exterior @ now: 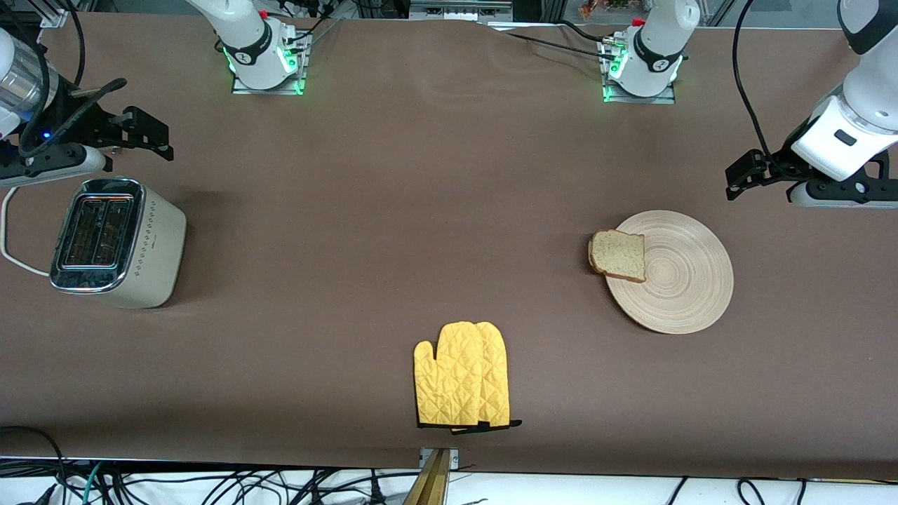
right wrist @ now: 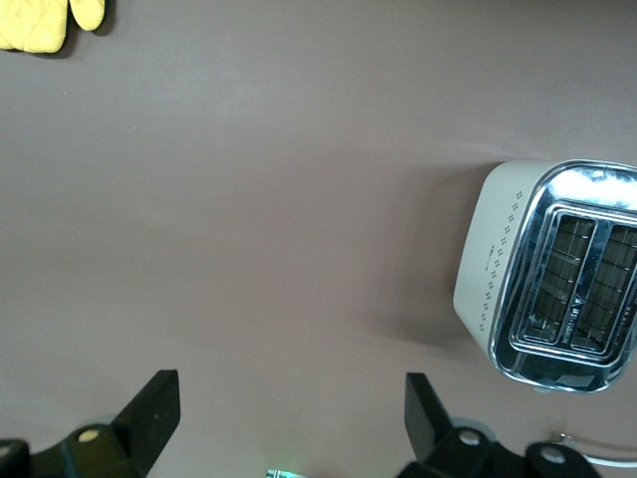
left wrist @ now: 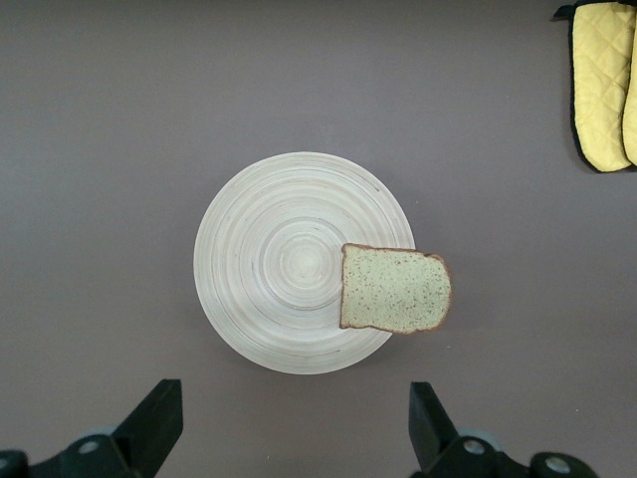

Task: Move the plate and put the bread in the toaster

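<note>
Left gripper point(exterior: 744, 184) hangs open near the plate point(exterior: 684, 294); it should pinch the bare rim, away from the overhanging bread point(exterior: 618, 255); right gripper point(exterior: 144, 133) waits open by the toaster point(exterior: 151, 259)

A brown cloth covers the tabletop point(exterior: 435, 210), wrinkled slightly near twelve o'clock. Along the six o'clock edge runs a white strip tangled with black cables point(exterior: 280, 487), and a wooden beam point(exterior: 435, 480) meets the edge there. Metal framing point(exterior: 463, 8) shows at twelve o'clock. The light is even.
</note>
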Controlling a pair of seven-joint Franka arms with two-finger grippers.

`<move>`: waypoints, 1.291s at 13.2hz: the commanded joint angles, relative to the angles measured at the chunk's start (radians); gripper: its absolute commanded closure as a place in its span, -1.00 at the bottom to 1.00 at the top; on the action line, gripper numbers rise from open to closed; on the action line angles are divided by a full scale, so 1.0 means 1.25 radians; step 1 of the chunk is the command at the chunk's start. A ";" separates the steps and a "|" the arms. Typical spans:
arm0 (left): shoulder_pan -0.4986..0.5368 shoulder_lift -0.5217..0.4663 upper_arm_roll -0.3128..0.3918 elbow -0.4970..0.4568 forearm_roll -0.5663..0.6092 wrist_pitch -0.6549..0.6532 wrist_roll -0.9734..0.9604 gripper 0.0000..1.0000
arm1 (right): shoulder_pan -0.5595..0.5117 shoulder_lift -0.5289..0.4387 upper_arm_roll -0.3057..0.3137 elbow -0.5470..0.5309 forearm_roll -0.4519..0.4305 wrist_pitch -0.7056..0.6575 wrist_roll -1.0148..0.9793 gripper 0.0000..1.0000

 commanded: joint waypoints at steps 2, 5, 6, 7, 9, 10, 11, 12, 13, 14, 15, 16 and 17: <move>0.004 0.011 -0.002 0.024 -0.006 -0.005 0.017 -1.00 | 0.000 -0.021 0.004 -0.002 0.003 -0.005 0.010 -1.00; 0.002 0.011 -0.004 0.024 -0.006 -0.005 0.017 -1.00 | 0.005 -0.020 0.005 0.000 0.002 -0.006 0.010 -1.00; 0.002 0.011 -0.002 0.024 -0.006 -0.005 0.017 -1.00 | 0.005 -0.020 0.005 0.000 0.002 -0.006 0.009 -1.00; 0.002 0.011 -0.002 0.024 -0.006 -0.005 0.017 -1.00 | 0.004 -0.020 0.004 0.000 0.003 -0.006 0.009 -1.00; 0.006 0.020 -0.002 0.037 -0.006 -0.004 0.017 -1.00 | 0.005 -0.020 0.005 0.000 0.002 -0.007 0.010 -1.00; 0.007 0.030 -0.002 0.047 -0.007 -0.005 0.017 -1.00 | 0.005 -0.020 0.005 0.000 0.002 -0.007 0.010 -1.00; 0.006 0.031 -0.002 0.050 -0.007 -0.005 0.017 -1.00 | 0.005 -0.020 0.005 0.000 0.003 -0.007 0.009 -1.00; 0.002 0.032 -0.002 0.050 -0.007 -0.005 0.016 -1.00 | 0.005 -0.020 0.005 0.000 0.003 -0.007 0.009 -1.00; 0.002 0.034 -0.004 0.053 -0.007 -0.005 0.016 -1.00 | 0.005 -0.020 0.005 0.000 0.003 -0.007 0.009 -1.00; 0.002 0.034 -0.004 0.053 -0.007 -0.005 0.016 -1.00 | 0.005 -0.020 0.005 0.000 0.003 -0.007 0.009 -1.00; 0.002 0.034 -0.004 0.055 -0.007 -0.005 0.016 -1.00 | 0.005 -0.020 0.004 0.000 0.003 -0.007 0.009 -1.00; 0.002 0.034 -0.004 0.055 -0.007 -0.005 0.016 -1.00 | 0.005 -0.018 0.004 0.000 0.003 -0.006 0.009 -1.00; 0.002 0.034 -0.004 0.055 -0.007 -0.005 0.017 -1.00 | 0.005 -0.020 0.005 0.000 0.003 -0.007 0.009 -1.00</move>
